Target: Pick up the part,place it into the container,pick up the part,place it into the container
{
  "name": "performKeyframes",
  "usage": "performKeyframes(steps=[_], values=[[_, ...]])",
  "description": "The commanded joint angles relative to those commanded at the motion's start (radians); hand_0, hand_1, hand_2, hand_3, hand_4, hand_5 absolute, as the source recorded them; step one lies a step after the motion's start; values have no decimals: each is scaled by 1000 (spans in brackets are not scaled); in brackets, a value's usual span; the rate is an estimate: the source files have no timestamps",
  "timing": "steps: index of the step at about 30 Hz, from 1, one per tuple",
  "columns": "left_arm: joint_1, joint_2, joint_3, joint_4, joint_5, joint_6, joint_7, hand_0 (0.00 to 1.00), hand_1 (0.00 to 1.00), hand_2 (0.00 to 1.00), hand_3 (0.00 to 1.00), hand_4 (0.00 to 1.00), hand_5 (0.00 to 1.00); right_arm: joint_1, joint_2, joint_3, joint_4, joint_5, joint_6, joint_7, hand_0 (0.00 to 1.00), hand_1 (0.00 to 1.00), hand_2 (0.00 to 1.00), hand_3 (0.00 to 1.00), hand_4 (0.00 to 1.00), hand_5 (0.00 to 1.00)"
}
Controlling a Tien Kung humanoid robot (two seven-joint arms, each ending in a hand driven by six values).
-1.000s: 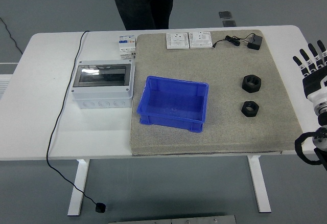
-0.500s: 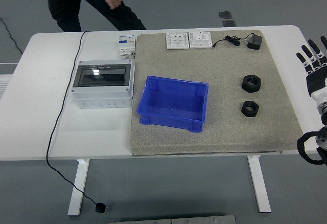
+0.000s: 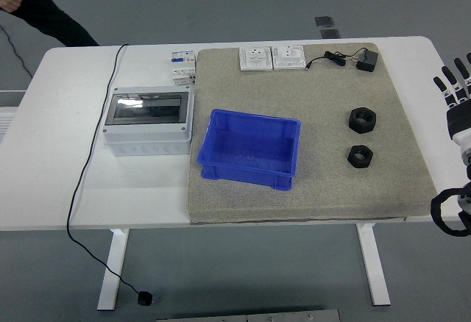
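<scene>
Hovering at the white desk's (image 3: 44,190) right edge, the right hand (image 3: 458,105) spread its fingers (image 3: 447,90); two black hexagonal nuts (image 3: 362,120) (image 3: 360,156) lay beside the empty blue plastic bin (image 3: 250,150); no writing was legible.

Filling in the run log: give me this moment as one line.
stage: before first pick | right hand: open, at table's right edge | nuts: both on mat | bin: empty | left hand: out of view

Robot's right hand (image 3: 458,105) at 3 o'clock: black segmented fingers with white bands, black palm, black cable loop below the wrist.
</scene>
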State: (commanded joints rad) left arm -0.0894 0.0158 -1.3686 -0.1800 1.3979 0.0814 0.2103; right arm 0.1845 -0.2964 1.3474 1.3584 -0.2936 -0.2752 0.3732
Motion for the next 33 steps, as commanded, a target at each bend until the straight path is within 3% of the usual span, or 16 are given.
performKeyframes(steps=[2, 13, 14, 19, 20, 25, 26, 31, 32, 33], values=[[0, 0, -2, 0, 2, -5, 6, 719, 584, 712, 555, 568, 499, -2, 1, 1, 0, 0, -1, 1, 725, 732, 768, 761, 998, 984], [3, 0, -10, 0, 12, -19, 22, 718, 586, 714, 555, 568, 485, -9, 6, 5, -6, -8, -7, 0, 725, 730, 766, 758, 998, 978], [3, 0, -11, 0, 12, -20, 23, 718, 586, 714, 555, 571, 482, -9, 8, 5, -7, -6, -6, -3, 698, 663, 716, 751, 998, 928], [5, 0, -17, 0, 17, -21, 29, 718, 586, 714, 555, 571, 482, -13, 15, -2, -8, 7, 6, -16, 698, 663, 716, 751, 998, 928], [5, -1, -18, 0, 18, -22, 30, 719, 587, 717, 555, 570, 482, -13, 15, -3, -8, 10, 8, -18, 648, 535, 640, 731, 994, 890], [6, -3, -25, 0, 37, -29, 44, 719, 587, 717, 555, 570, 482, -11, 16, -4, -9, 11, 32, -32, 648, 535, 640, 731, 994, 890], [6, -4, -30, 0, 46, -31, 50, 721, 588, 713, 555, 569, 484, -11, 18, -5, -14, 19, 38, -33, 614, 446, 538, 680, 975, 867], [4, 0, -27, 0, 60, -36, 57, 721, 588, 713, 555, 569, 484, -20, 28, -4, -29, 67, 68, -30, 614, 446, 538, 680, 975, 867], [2, 3, -31, 0, 61, -33, 56, 721, 589, 708, 558, 570, 482, -17, 28, -5, -30, 67, 71, -31, 608, 413, 443, 663, 979, 867], [1, 3, -40, 0, 68, -29, 56, 721, 589, 708, 558, 570, 482, -14, 27, -6, -33, 69, 73, -32, 608, 413, 443, 663, 979, 867]])
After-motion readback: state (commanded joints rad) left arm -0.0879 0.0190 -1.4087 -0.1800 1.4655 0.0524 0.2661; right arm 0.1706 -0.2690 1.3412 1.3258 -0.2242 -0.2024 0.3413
